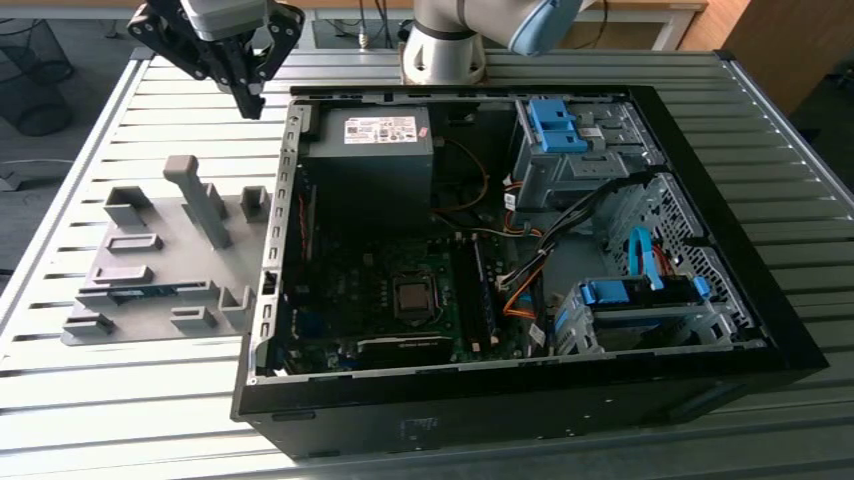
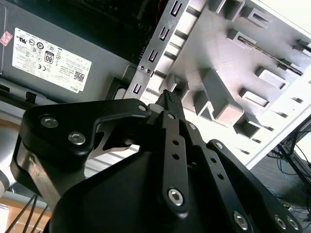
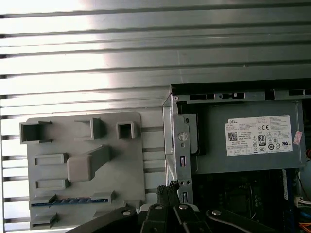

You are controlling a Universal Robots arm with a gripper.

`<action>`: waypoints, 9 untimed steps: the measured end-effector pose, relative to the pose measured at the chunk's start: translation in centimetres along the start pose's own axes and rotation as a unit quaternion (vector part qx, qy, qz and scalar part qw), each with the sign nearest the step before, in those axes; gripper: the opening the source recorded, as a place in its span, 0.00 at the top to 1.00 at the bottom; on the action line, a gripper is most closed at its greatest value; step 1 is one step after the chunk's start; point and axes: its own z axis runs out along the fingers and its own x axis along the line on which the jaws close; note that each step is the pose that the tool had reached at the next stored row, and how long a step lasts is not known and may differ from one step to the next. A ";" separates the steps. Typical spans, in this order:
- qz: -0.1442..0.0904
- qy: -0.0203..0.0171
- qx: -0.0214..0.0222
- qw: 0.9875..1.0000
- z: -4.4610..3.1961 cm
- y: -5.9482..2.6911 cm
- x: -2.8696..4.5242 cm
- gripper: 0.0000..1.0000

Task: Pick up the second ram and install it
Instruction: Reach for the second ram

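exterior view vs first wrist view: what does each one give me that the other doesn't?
Exterior view adds: the blue drive caddies, the arm's base, the case's whole interior. First wrist view adds: a straight-down look into the grey holder's pockets, the second ram sitting in its slot. Shared: holder, ram, power supply, slatted table, and the gripper, shut and empty, beside the case's corner.

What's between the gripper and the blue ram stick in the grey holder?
In the exterior view, a tall grey post and low grey blocks stand between the gripper and the second ram.
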 end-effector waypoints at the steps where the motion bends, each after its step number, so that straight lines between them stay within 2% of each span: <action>1: 0.000 0.000 0.000 1.000 0.00 0.00 0.04 0.89; 9: 0.000 0.000 0.000 1.000 0.01 -0.03 0.34 0.89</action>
